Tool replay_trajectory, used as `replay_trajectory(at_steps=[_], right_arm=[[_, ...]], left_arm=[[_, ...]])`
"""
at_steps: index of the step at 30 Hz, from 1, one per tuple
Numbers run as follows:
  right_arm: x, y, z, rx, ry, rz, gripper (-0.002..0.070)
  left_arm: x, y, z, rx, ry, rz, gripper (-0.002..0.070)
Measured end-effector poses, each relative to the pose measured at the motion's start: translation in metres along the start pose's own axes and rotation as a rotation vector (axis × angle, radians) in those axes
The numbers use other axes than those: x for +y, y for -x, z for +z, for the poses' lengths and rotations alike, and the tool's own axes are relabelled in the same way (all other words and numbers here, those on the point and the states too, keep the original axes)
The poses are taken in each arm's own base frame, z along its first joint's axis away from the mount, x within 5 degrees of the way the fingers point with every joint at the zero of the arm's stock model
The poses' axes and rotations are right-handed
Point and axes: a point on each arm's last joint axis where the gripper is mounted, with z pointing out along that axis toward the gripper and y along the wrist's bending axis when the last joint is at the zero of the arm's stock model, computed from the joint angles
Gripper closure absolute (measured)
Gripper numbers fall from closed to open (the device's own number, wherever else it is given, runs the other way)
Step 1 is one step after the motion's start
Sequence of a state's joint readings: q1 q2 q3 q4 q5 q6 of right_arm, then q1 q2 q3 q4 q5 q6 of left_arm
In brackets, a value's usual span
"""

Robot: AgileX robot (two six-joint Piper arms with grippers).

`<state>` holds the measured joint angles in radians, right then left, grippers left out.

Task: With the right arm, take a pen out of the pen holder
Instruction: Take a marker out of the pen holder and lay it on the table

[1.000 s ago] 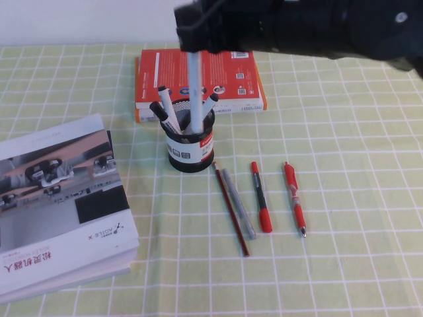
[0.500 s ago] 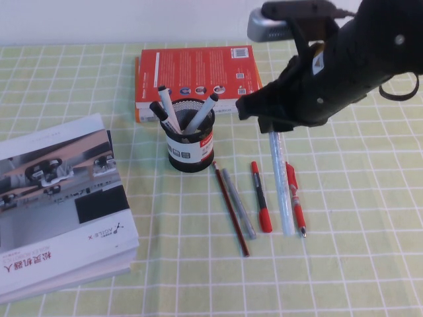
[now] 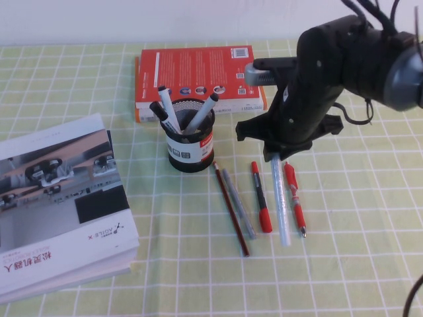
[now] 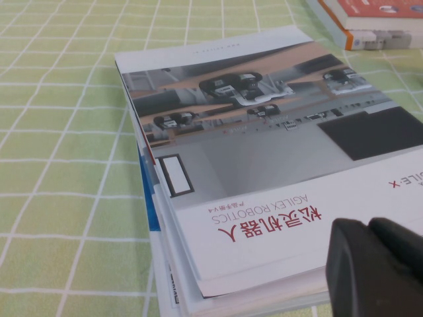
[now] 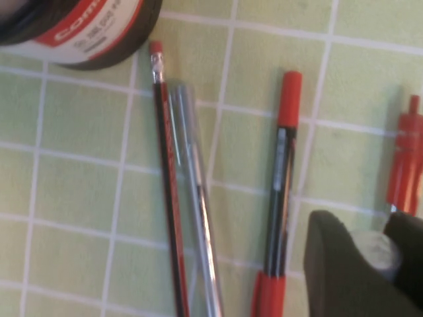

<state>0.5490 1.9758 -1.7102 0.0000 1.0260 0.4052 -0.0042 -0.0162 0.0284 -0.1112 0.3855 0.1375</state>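
The black mesh pen holder (image 3: 190,146) stands mid-table with three black-capped markers in it; its base also shows in the right wrist view (image 5: 79,26). My right gripper (image 3: 274,157) is to the right of the holder, low over the table, shut on the upper end of a translucent white pen (image 3: 281,205). That pen slants down between a red-and-black marker (image 3: 260,197) and a red pen (image 3: 295,198). The right wrist view shows the pen's end (image 5: 378,249) pinched between the black fingers (image 5: 337,271). My left gripper (image 4: 371,264) is shut over the corner of a booklet stack, holding nothing.
A pencil (image 3: 231,210) and a grey pen (image 3: 239,205) lie just left of the red-and-black marker. A red book (image 3: 198,79) lies behind the holder. A stack of booklets (image 3: 59,205) fills the front left.
The right arm carried the white pen from above the holder to the right and down. The pen now slants low between the marker and the red pen.
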Motion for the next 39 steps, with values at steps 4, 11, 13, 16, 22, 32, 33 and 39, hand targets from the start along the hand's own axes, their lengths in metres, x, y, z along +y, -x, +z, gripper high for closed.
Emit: replay_trajectory(at_steps=[4,11,13,16,22,32,33,39], right_arm=[[0.001,0.009,0.018,0.021,0.009,0.015,0.0575],[-0.003,0.017,0.044,0.054,-0.001,0.034,0.0575],[-0.005,0.017,0.048,0.062,-0.005,0.038,0.0575],[-0.007,0.017,0.055,0.067,-0.008,0.045,0.0575],[-0.007,0.02,0.062,0.046,-0.001,0.046,0.0575],[-0.007,0.021,0.063,0.035,0.004,0.047,0.054],[-0.007,0.021,0.064,0.035,0.004,0.047,0.0527],[-0.007,0.021,0.064,0.033,0.005,0.047,0.0496]], left_arm=[[0.0,0.0,0.0,0.0,0.0,0.0,0.068],[0.0,0.0,0.0,0.0,0.0,0.0,0.068],[0.0,0.0,0.0,0.0,0.0,0.0,0.068],[0.0,0.0,0.0,0.0,0.0,0.0,0.068],[0.0,0.0,0.0,0.0,0.0,0.0,0.068],[0.0,0.0,0.0,0.0,0.0,0.0,0.068],[0.0,0.0,0.0,0.0,0.0,0.0,0.068],[0.0,0.0,0.0,0.0,0.0,0.0,0.068]])
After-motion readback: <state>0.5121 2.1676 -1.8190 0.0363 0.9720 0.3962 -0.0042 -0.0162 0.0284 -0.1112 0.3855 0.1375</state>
